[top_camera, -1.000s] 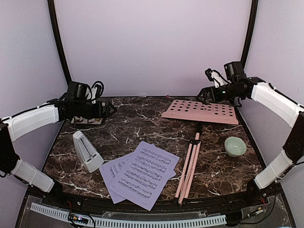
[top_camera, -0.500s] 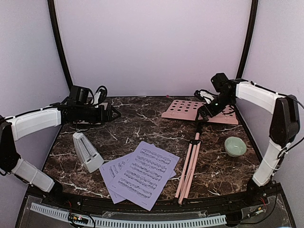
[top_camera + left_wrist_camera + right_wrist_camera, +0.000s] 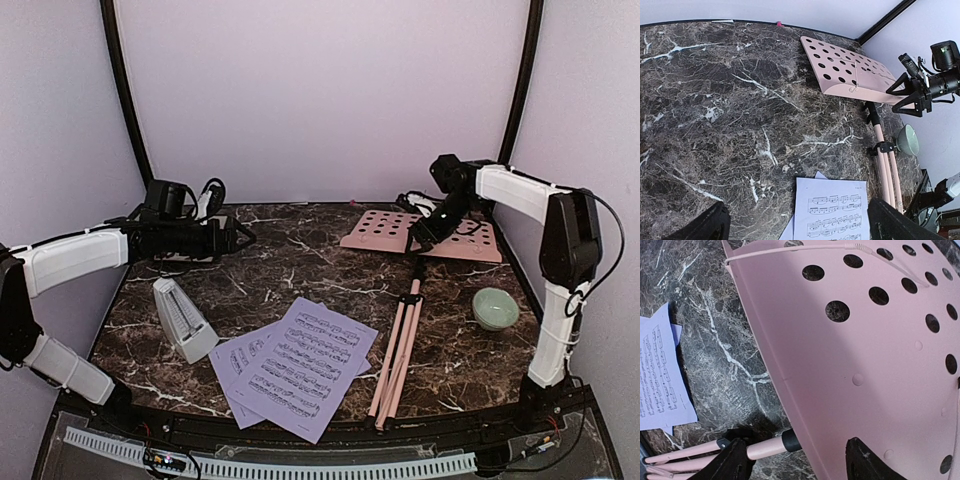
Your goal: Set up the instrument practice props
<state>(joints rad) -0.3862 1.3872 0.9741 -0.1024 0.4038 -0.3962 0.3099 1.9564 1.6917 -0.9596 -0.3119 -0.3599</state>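
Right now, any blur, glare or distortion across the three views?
Top external: sharp, evenly lit, but the black frame posts bow, so wide-angle distortion. Left wrist: marble table crisp, no glare; left gripper just dark soft blobs at the bottom edge. Right wrist: music stand fills most of the frame, a broad soft shadow across it; right gripper dark, featureless.

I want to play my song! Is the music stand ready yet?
Not yet. Done: only the metronome stands on the table. In hand: the open right gripper is over the pink music stand, which lies flat, legs folded. Left: stand it up and put the sheet-music pages on it. The left gripper is open and empty.
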